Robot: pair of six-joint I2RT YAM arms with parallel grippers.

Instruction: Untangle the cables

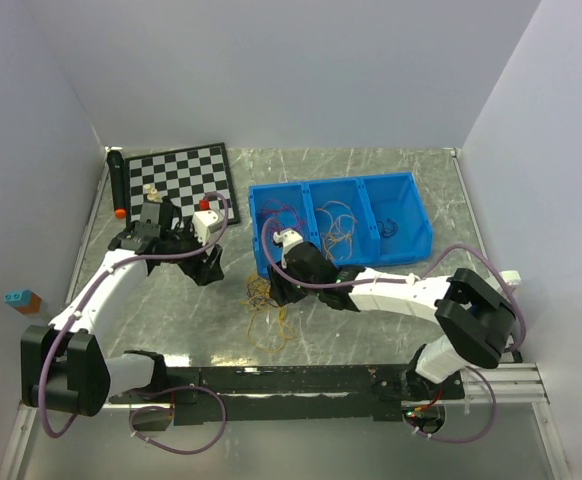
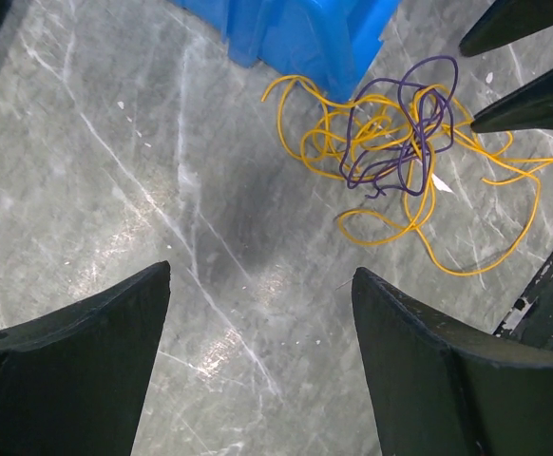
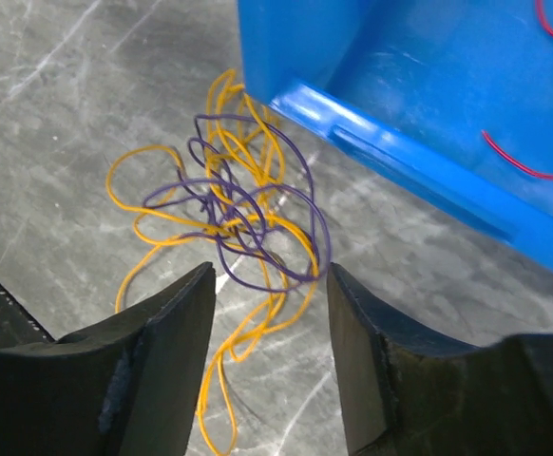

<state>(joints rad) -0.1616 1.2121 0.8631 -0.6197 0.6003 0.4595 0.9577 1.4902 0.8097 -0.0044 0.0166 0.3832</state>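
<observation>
right hand [image 3: 269, 277] over tangled yellow-purple cables [image 3: 240, 220]

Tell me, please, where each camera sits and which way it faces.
Top external: above and behind the robot, looking down on the table; left arm and right arm show, bases nearest.
Left wrist: on the left arm, facing down; the open left gripper frames the table, the cables beyond.
Right wrist: on the right arm, facing down; the closing right gripper hangs over the cables.
Shared: both wrist views show the yellow-and-purple tangle beside the blue bin.
</observation>
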